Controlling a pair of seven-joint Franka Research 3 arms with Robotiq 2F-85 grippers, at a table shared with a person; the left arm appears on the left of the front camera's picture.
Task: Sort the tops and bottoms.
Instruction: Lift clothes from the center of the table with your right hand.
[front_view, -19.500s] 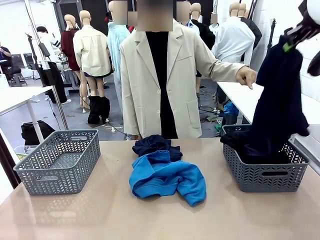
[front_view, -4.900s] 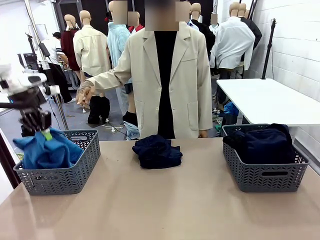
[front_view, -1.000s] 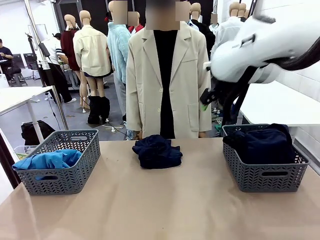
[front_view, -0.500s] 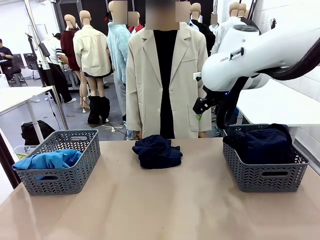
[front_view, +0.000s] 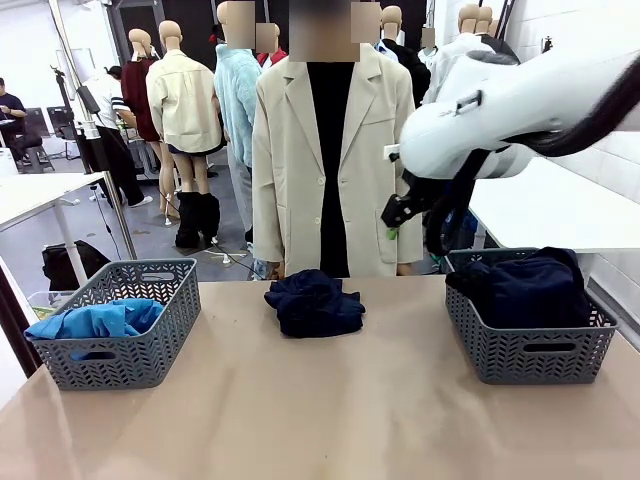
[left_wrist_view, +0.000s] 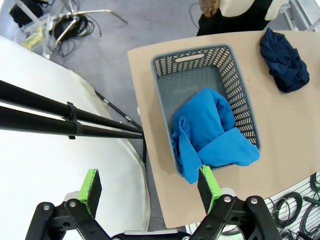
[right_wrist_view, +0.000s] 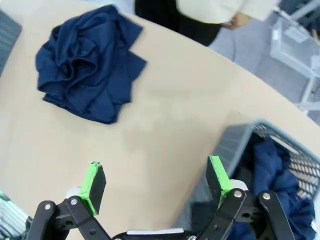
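Navy bottoms (right_wrist_view: 89, 70) lie crumpled on the table beyond the right tool (right_wrist_view: 155, 187), spread wide, empty.

so the blue top (front_view: 95, 320) sits in the grey basket (front_view: 120, 322) at 9 o'clock, dark bottoms (front_view: 522, 288) fill the 3 o'clock basket (front_view: 530, 345), a navy pile (front_view: 312, 302) lies mid table (front_view: 330, 420), right arm's pincer (front_view: 392, 222) up at 2 o'clock.

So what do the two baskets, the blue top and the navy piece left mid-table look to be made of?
Left basket and right basket: probably moulded grey plastic, matt, with a punched herringbone lattice and handle slots. Blue top: soft, thick-looking knit or fleece, matt, lying in rounded folds. Navy garment: thinner woven-looking cloth, matt, crumpled into sharper creases. The exact fibres cannot be told.
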